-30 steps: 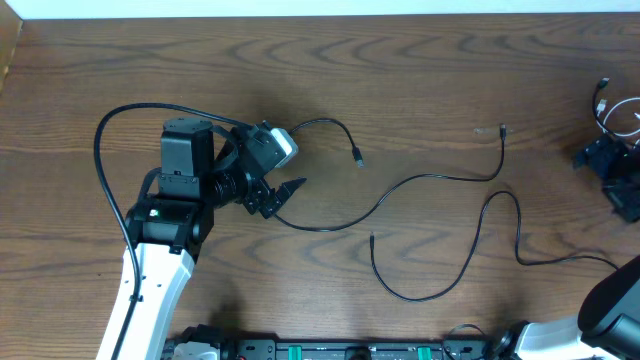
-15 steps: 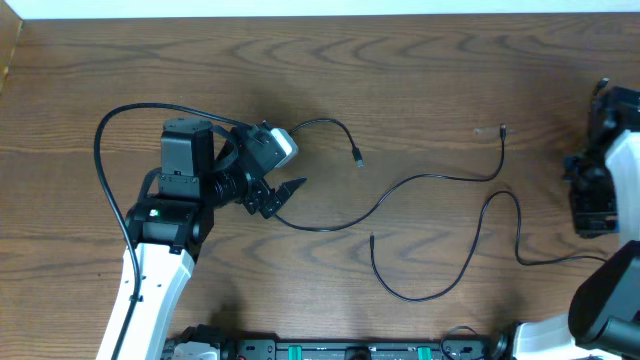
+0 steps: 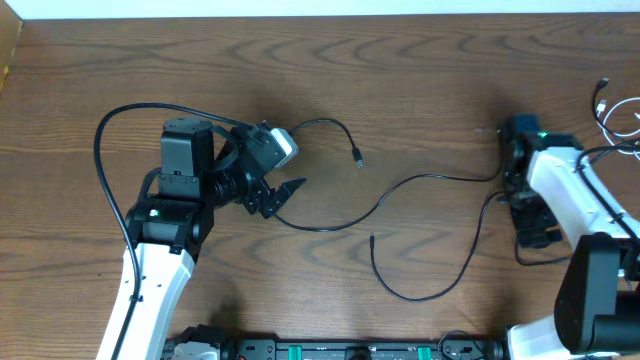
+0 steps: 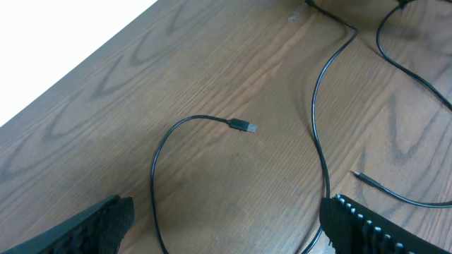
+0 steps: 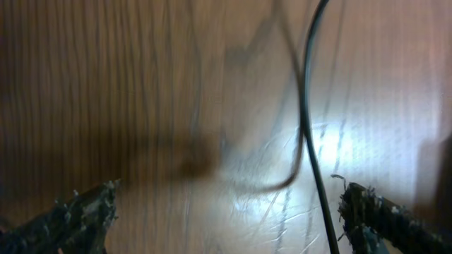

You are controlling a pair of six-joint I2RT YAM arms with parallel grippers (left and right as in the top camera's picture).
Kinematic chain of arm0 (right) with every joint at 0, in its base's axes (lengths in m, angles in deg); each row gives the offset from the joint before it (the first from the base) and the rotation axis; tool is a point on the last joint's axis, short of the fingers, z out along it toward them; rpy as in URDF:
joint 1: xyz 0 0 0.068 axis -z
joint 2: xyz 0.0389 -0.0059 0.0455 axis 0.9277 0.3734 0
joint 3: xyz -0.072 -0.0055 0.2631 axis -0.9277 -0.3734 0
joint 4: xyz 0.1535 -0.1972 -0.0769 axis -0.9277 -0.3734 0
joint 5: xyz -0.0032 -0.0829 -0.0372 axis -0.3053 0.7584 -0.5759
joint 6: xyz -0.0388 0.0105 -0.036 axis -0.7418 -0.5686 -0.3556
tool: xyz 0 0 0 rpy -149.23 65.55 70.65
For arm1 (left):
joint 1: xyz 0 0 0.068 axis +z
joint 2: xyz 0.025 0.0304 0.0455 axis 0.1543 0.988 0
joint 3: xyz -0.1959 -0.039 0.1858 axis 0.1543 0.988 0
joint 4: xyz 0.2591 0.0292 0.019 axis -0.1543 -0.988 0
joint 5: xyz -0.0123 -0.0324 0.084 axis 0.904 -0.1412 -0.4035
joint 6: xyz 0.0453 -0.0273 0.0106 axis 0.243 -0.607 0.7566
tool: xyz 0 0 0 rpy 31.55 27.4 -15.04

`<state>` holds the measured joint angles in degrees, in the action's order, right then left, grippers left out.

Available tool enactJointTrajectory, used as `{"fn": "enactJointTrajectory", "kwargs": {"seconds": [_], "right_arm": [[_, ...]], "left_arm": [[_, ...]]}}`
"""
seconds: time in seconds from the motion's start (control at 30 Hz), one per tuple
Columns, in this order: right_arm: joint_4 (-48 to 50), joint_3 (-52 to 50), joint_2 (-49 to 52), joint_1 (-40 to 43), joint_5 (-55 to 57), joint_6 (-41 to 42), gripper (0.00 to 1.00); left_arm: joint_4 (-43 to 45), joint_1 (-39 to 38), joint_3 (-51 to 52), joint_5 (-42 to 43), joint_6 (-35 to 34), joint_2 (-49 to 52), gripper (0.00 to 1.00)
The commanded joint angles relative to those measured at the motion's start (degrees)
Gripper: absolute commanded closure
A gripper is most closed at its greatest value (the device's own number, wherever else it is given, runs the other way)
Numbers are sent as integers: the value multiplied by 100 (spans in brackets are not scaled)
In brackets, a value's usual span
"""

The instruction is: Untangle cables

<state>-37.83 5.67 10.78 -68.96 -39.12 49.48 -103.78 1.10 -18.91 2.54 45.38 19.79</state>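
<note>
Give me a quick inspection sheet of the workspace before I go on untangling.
Surface: wooden table, bare.
Job's things: plug-tipped black cable, long black cable and looped black cable mid-table, joins under the arms hidden; white cable at right edge.
Clutter: nothing seen.
End effectors: left end effector open, empty; right end effector open, a black cable between its fingers, view blurred.
Cables: thick arm wire arcs beside left arm.
Surroundings: white strip beyond far edge.
</note>
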Motion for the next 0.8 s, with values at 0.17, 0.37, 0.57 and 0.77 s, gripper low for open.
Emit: {"fn": "enactJointTrajectory", "kwargs": {"seconds": [0.17, 0.37, 0.57, 0.77], "right_arm": [[415, -310, -26, -503, 17, 562, 1], [940, -313, -31, -511, 595, -649, 1], [721, -114, -424, -498, 907, -870, 1], [-623, -105, -1209, -319, 1478, 450, 1]], "left_arm": [[-31, -4, -68, 15, -28, 188, 11], [-83, -4, -68, 37, -31, 498, 11], [-76, -9, -68, 37, -31, 584, 11], [-160, -9, -68, 37, -28, 584, 11]]}}
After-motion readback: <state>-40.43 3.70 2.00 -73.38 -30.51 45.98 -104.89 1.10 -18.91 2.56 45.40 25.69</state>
